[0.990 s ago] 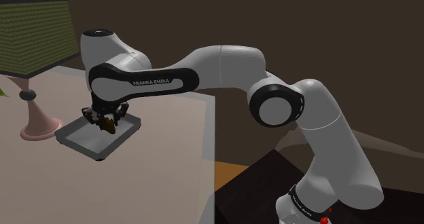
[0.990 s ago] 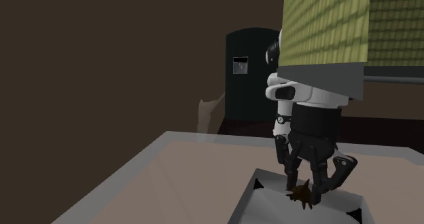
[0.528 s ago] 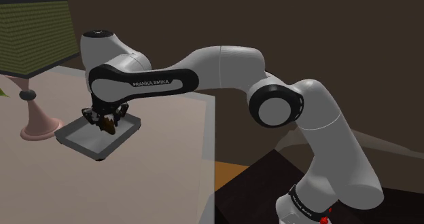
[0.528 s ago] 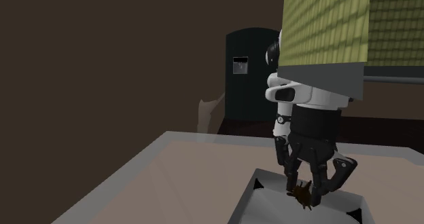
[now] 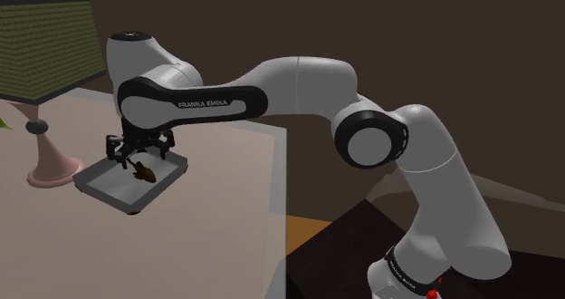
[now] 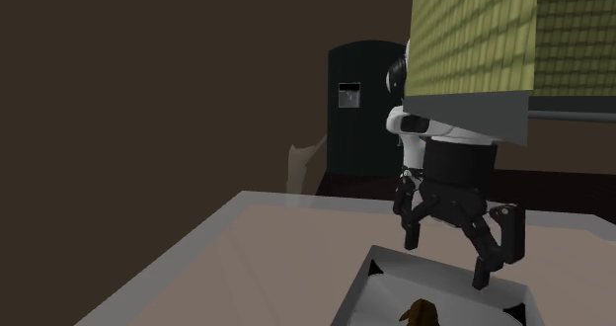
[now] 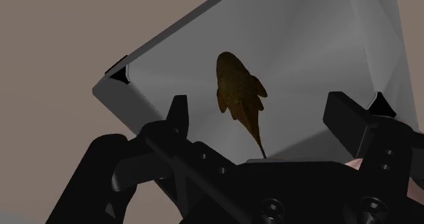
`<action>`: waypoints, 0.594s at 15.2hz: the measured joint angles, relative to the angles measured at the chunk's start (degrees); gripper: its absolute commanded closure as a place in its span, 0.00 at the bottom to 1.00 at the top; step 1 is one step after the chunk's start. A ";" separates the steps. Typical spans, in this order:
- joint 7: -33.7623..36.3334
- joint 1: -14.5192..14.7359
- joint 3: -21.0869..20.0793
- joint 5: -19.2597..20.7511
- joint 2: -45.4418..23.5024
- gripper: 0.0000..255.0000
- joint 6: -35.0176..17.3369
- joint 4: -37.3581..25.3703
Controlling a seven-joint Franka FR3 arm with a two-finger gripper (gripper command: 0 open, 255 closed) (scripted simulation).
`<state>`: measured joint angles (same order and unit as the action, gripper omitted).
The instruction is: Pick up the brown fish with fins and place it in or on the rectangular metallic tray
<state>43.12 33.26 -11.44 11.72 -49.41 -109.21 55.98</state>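
Note:
The brown fish (image 5: 142, 169) lies flat inside the grey rectangular tray (image 5: 98, 189) on the table. My gripper (image 5: 138, 150) hangs just above it, open, with nothing between its fingers. In the second exterior view the gripper (image 6: 454, 247) stands spread above the tray (image 6: 361, 285), and the fish (image 6: 423, 314) rests on the tray floor below it. Seen from the wrist, the fish (image 7: 239, 90) lies on the tray (image 7: 319, 49) between and beyond the two parted fingers (image 7: 178, 113), touching neither.
A lamp with a pink base (image 5: 49, 167) and a green shade (image 5: 41, 43) stands right beside the tray. The beige table (image 5: 217, 216) ends in an edge at the shoulder view's right. A dark door (image 6: 357, 107) stands behind the table.
The gripper opened and rose slightly. The fish dropped out of it and now lies on the tray floor.

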 measured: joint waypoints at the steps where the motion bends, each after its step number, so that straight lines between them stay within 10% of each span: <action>1: -0.06 0.14 -0.05 -0.08 0.38 0.00 1.35 -1.04; 9: -0.22 0.43 -0.13 -0.21 0.84 0.00 4.14 -3.34</action>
